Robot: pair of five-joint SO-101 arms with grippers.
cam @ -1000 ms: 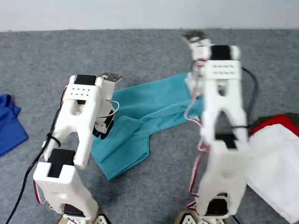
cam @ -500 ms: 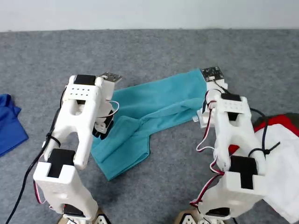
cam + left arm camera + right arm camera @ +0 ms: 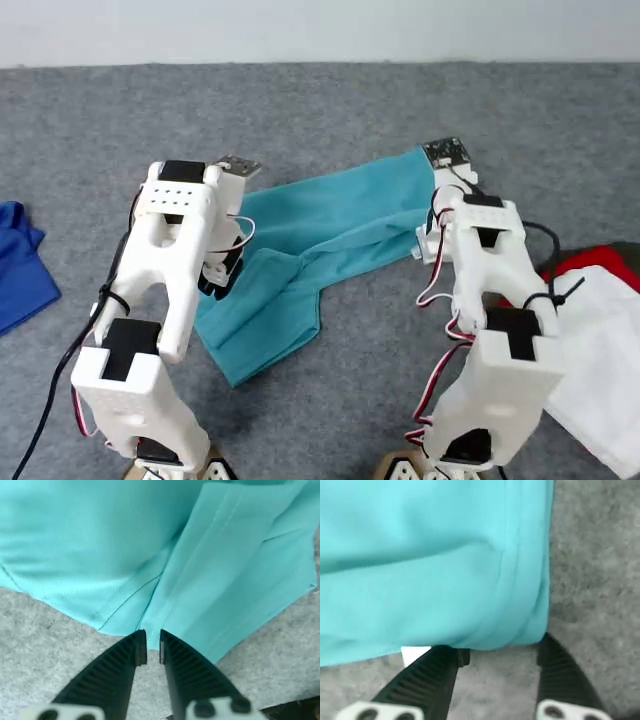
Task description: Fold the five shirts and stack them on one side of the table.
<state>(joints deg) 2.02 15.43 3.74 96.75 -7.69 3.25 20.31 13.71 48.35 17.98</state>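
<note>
the teal shirt (image 3: 320, 235) lies rumpled in the middle of the table (image 3: 300, 110). its long axis runs on a slant, from a bunched end towards the near-left up to a flatter end towards the far-right. each arm stands at one end of that line, and this is what the coming move depends on. the left gripper (image 3: 148, 652) is down at the bunched near-left end. its jaws are drawn to a narrow slit right at the hem, and the seams and creases run in towards the tips, but whether it has any bite on the cloth is hard to make out. the right gripper (image 3: 502, 650) is at the far-right end with its jaws spread wide. one finger sits on each side of the shirt's corner edge, low over the table and gripping nothing. the free edge therefore lies just ahead of the right gripper, and that arm is the nearer one to take it. with both ends held, i judge the shirt could be pulled straight along its slant before folding. a blue shirt (image 3: 20, 265) lies at the left edge of the table. a white shirt (image 3: 600, 370) lies over a red shirt (image 3: 590, 262) at the right edge, well apart from the teal one.
</note>
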